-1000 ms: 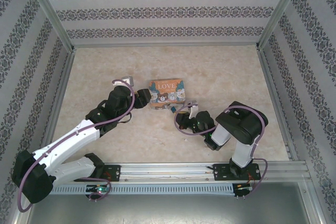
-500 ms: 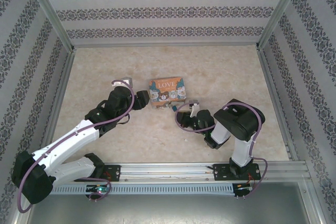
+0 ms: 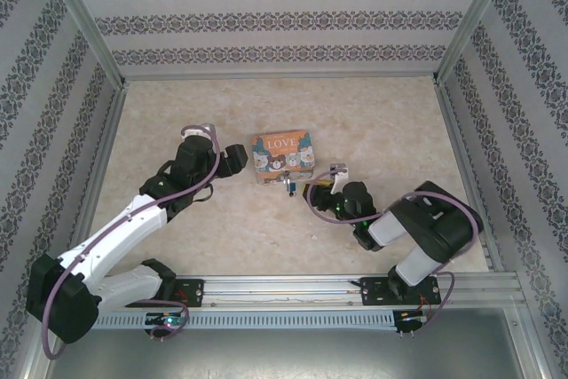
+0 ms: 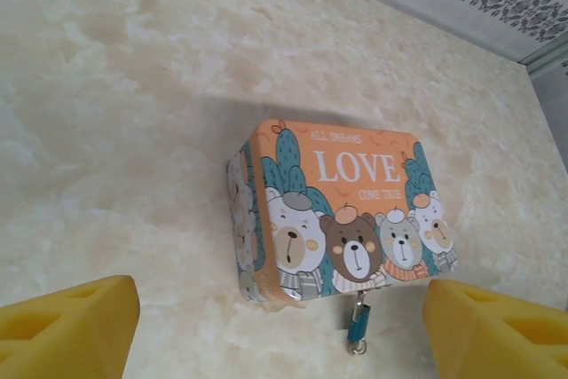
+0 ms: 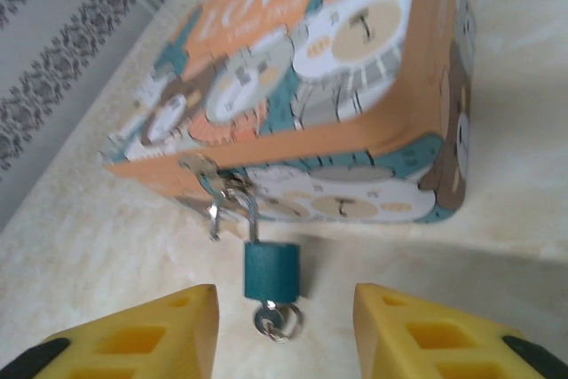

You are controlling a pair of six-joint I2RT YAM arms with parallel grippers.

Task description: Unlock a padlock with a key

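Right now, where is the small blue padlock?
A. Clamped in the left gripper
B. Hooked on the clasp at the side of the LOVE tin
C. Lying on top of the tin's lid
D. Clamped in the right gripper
B: in the right wrist view the padlock has its shackle through the clasp on the side wall of the tin, while the right gripper stands open, apart from it.

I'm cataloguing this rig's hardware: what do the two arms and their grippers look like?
The left arm and right arm have white link shells, black joints and looping purple cables. The left gripper and right gripper carry blocky yellow fingers.
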